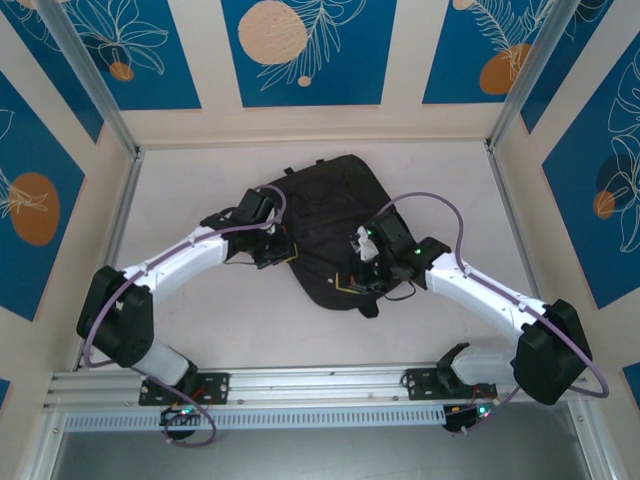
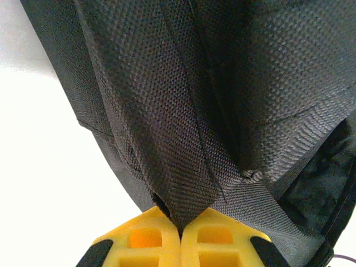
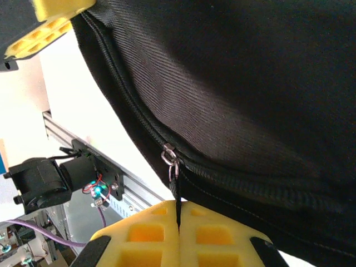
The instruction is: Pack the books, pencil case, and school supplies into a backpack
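Two white robot arms meet over the black backpack (image 1: 335, 225), which lies flat at the middle of the pale table (image 1: 200, 330), seen from overhead. The left gripper (image 1: 272, 247) sits at the bag's left edge; the right gripper (image 1: 362, 272) is over its near right part, by the near edge.

From the left wrist, the left gripper (image 2: 181, 227) has its yellow fingers (image 2: 144, 239) pressed together, pinching a fold of the backpack (image 2: 233, 100) between their tips. Woven fabric rises from the pinch, with white table (image 2: 39, 167) to the left.

From the right wrist, the right gripper (image 3: 178, 214) is closed, its yellow fingers (image 3: 217, 236) meeting on the thin black zip pull (image 3: 177, 192) that hangs from a metal slider (image 3: 168, 154) on the backpack (image 3: 250, 83). A zip line curves along the bag's edge. The left gripper (image 3: 53, 19) shows at top left, and the metal rail (image 3: 130, 192) at the table's near edge runs behind.
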Action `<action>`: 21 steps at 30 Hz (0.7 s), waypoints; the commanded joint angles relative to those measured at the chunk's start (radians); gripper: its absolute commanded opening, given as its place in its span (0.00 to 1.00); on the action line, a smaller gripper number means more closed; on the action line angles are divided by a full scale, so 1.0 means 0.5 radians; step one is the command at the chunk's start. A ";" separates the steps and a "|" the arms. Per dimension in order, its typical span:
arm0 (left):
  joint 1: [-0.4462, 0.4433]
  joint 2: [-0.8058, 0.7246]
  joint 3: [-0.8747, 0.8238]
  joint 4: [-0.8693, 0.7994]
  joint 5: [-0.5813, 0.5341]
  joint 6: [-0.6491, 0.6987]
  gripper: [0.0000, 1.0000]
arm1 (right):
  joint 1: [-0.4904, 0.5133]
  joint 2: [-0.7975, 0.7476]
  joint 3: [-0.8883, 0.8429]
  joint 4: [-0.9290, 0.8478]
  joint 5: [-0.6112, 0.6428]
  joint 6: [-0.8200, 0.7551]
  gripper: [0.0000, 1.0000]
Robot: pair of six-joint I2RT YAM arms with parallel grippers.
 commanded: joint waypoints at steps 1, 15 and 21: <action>0.066 -0.075 -0.017 -0.070 -0.134 0.082 0.00 | -0.048 -0.042 0.013 -0.191 -0.048 -0.133 0.00; 0.192 0.179 0.485 -0.473 0.089 0.445 0.00 | 0.176 0.482 0.325 0.297 -0.505 0.030 0.00; 0.467 0.205 0.480 -0.506 0.227 0.424 0.10 | 0.238 0.838 0.617 0.498 -0.492 0.227 0.00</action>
